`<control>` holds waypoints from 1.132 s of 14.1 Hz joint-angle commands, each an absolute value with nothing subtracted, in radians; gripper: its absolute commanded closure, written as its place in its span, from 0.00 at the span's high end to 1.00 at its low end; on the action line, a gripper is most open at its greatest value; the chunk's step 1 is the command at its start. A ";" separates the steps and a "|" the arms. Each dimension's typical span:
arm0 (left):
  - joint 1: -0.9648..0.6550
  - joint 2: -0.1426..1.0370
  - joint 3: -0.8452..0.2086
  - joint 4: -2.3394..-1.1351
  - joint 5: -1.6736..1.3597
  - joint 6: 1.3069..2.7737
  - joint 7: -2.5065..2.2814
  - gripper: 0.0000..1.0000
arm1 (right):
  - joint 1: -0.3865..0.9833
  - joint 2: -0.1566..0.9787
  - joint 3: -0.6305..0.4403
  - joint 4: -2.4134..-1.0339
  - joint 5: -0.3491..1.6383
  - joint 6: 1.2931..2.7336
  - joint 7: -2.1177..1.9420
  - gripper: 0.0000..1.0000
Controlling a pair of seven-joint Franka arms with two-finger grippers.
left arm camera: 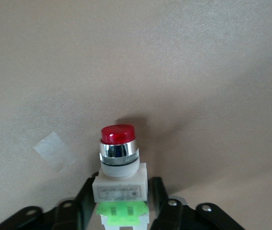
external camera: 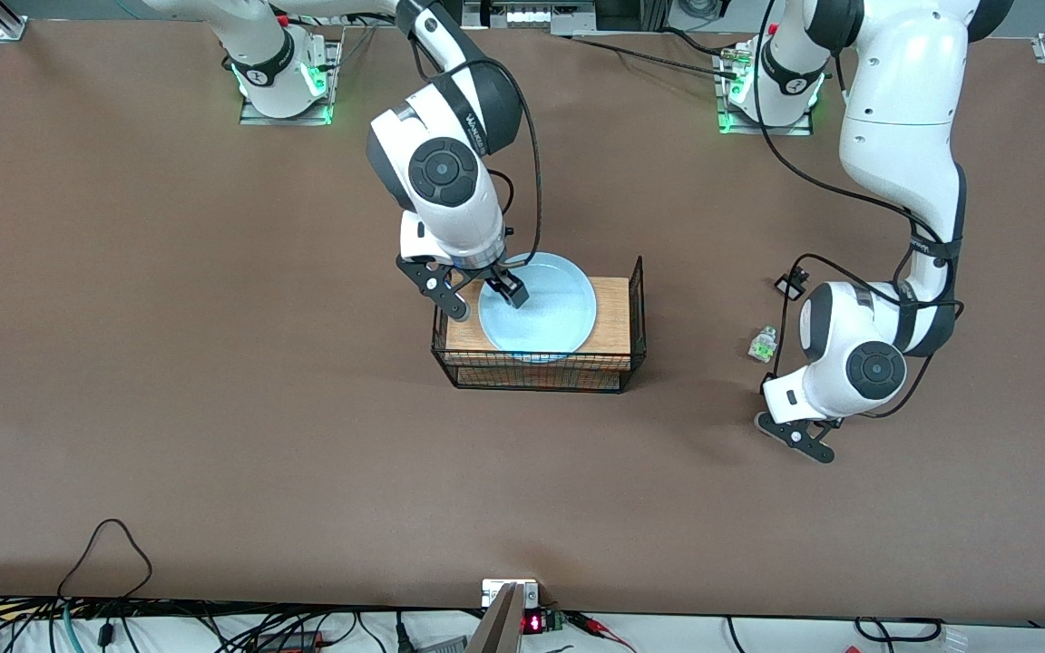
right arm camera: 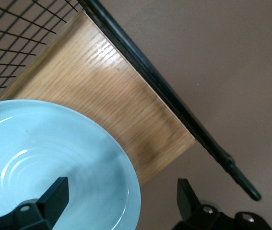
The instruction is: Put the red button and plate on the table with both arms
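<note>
Front view: the plate lies a little right of frame centre, on the wooden top of a black wire rack. The right end effector stands open at the plate's left rim, one finger over the plate's inside and the other outside the rim. At right of the frame, the left end effector hangs low over the bare brown surface. Just above and left of it a small green-and-white part lies on the surface, and a small black piece sits higher still.

Left wrist view: the red button fills the lower centre, red cap pointing away from the camera and green block at the bottom edge. The left end effector is opening around its whitish body. A pale square of tape lies at centre left on the surface. Whether the button already touches the surface is hard to say; its shadow sits close.

Right wrist view: the plate fills the lower left, its rim running between the two spread fingers of the right end effector; the rack's wooden top crosses the middle.

Risks, as I judge them: a shallow rim gives little hold, so the plate may tilt or slip when lifted, or catch the rack's raised wire side. The button, released above the surface, could topple and roll.
</note>
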State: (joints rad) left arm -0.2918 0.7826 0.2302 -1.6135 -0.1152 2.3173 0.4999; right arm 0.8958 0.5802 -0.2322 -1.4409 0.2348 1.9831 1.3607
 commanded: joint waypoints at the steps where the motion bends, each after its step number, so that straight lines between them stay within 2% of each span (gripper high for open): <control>1: -0.278 0.784 0.221 -1.588 -0.100 2.312 0.511 1.00 | 0.931 0.583 -0.252 -1.457 0.244 1.999 1.382 1.00; 4: -0.233 0.706 0.168 -1.553 -0.098 2.245 0.499 1.00 | 0.939 0.577 -0.252 -1.470 0.244 1.997 1.384 0.99; 5: -0.219 0.683 0.157 -1.534 -0.098 2.200 0.496 1.00 | 0.942 0.577 -0.252 -1.470 0.244 1.996 1.384 0.93; 8: -0.203 0.583 0.156 -1.537 -0.098 2.162 0.497 1.00 | 0.942 0.577 -0.252 -1.470 0.245 1.996 1.417 0.64; 10: -0.180 0.507 0.156 -1.540 -0.100 2.064 0.495 1.00 | 0.946 0.574 -0.252 -1.470 0.245 1.996 1.425 0.49; 13: -0.152 0.399 0.156 -1.558 -0.100 1.967 0.497 1.00 | 0.946 0.574 -0.252 -1.470 0.244 1.997 1.414 0.33; 16: -0.141 0.293 0.156 -1.652 -0.101 1.970 0.492 1.00 | 0.948 0.574 -0.252 -1.468 0.244 2.000 1.417 0.14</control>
